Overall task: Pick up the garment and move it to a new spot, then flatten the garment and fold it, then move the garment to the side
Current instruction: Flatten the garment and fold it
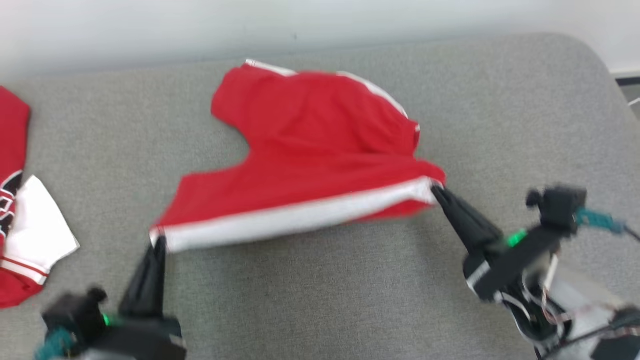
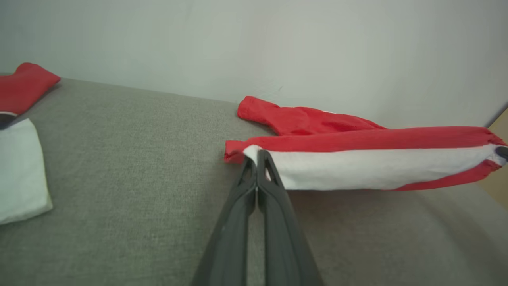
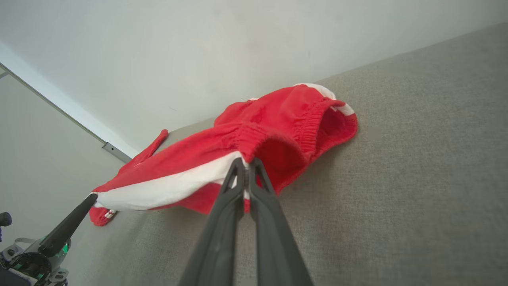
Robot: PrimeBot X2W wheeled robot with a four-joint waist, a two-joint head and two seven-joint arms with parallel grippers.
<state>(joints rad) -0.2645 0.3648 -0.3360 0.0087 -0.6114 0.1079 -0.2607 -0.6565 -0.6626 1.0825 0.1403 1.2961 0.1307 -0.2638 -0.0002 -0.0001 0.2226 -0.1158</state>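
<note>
Right now, your left gripper (image 1: 160,243) is pressing its two dark fingers together on the hem corner of the red shorts (image 1: 310,145), just where the white side stripe (image 1: 300,218) is ending. Your right gripper (image 1: 436,190) is doing the same at the other end of that stripe, with its fingers pinching the gathered elastic waistband (image 3: 278,133).

Between the two grips you are holding the striped edge stretched in a nearly straight line. It is hanging just above the grey cushion (image 1: 350,300) and casting a soft shadow beneath it in the left wrist view. The rest of the shorts is trailing away from you toward the pale wall (image 1: 150,25), with the far leg and the far side of the waist opening lying on the cushion.

The shorts are sitting about in the middle of the cushion, slightly toward its back edge. Well apart from them, at your far left, a second red and white garment (image 1: 22,235) is lying on the same cushion, running out past the edge of the head view.
</note>
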